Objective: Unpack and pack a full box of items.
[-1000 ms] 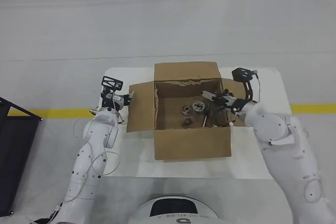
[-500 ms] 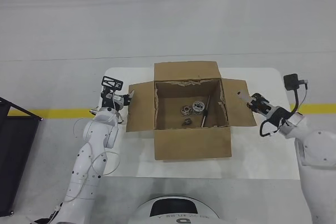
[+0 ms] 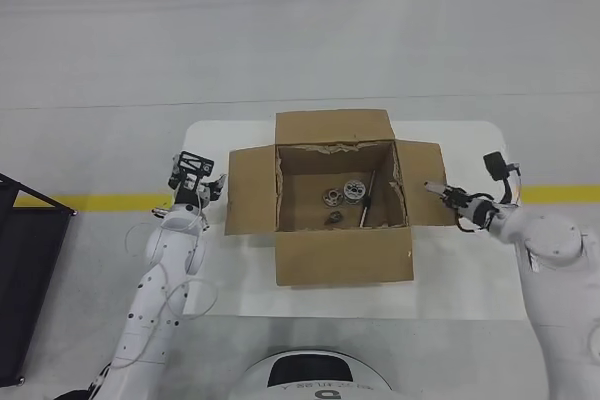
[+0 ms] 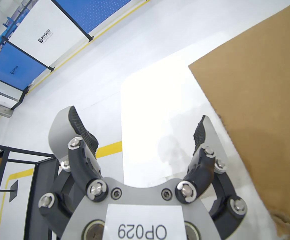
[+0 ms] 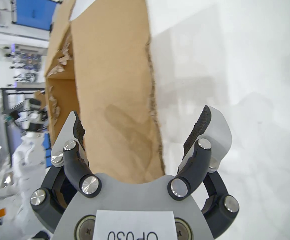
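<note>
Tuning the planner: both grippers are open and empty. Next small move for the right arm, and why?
Likely bring the right gripper to the right flap's outer edge, to push the flap up and inward and close it. It is open, empty and hovers at the flap's edge, while the rod and round parts lie on the box floor, on that arm's side.

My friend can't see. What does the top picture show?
An open cardboard box sits on a white table, with a few small metal parts at its bottom. The robot's left tool is beside the left flap, and the right tool is at the right flap.
</note>
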Robot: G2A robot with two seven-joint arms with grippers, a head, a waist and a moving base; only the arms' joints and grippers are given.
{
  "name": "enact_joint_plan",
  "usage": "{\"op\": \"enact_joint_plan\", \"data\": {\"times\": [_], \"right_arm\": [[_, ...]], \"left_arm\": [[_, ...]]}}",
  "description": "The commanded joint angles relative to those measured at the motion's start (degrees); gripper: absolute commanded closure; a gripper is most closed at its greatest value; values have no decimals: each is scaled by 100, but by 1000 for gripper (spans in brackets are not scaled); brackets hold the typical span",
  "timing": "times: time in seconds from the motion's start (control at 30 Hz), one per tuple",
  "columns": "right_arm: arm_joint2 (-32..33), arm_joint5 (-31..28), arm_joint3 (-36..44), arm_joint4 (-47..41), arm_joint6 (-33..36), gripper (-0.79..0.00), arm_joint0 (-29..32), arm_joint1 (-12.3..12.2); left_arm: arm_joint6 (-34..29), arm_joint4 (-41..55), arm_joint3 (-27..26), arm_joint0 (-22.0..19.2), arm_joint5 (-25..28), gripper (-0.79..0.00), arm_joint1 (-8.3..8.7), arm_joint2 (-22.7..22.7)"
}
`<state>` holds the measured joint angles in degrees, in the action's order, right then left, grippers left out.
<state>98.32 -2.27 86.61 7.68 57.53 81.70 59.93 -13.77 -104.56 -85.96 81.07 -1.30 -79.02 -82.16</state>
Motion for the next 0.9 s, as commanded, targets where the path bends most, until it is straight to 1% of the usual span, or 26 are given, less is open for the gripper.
{"op": "enact_joint_plan", "data": {"times": [0.0, 0.13, 0.2, 0.3, 0.4, 0.53, 0.63, 0.77, 0.87], "right_arm": [[77, -288, -386, -1128, 388, -785, -200, 14], [267, -479, -959, -2795, 1134, -785, -497, 25], [321, -475, -1137, -3397, 1558, -785, -638, 19], [216, -478, -1184, -3932, 2188, -785, -792, 17], [-35, -441, -1031, -4037, 2366, -785, -923, 30], [-415, -356, -556, -3918, 2230, -785, -1038, 55], [-769, -205, -180, -3386, 1856, -785, -1107, 65], [-1410, 90, 235, -1981, 1070, -785, -1220, 79], [-1833, 287, 391, -1106, 651, -785, -1301, 92]], "left_arm": [[29, 19, 34, 30, 4, -785, 7, -29], [53, 79, 19, 88, -23, -785, 14, -66], [69, 118, 12, 105, -39, -785, 15, -77], [115, 194, 0, 127, -68, -785, 14, -82], [162, 296, -13, 146, -111, -785, 10, -88], [203, 374, -20, 152, -117, -785, 11, -90], [232, 432, 2, 150, -110, -785, 13, -100], [313, 577, 77, 157, -151, -785, 18, -175], [368, 665, 94, 193, -166, -785, 26, -240]]}}
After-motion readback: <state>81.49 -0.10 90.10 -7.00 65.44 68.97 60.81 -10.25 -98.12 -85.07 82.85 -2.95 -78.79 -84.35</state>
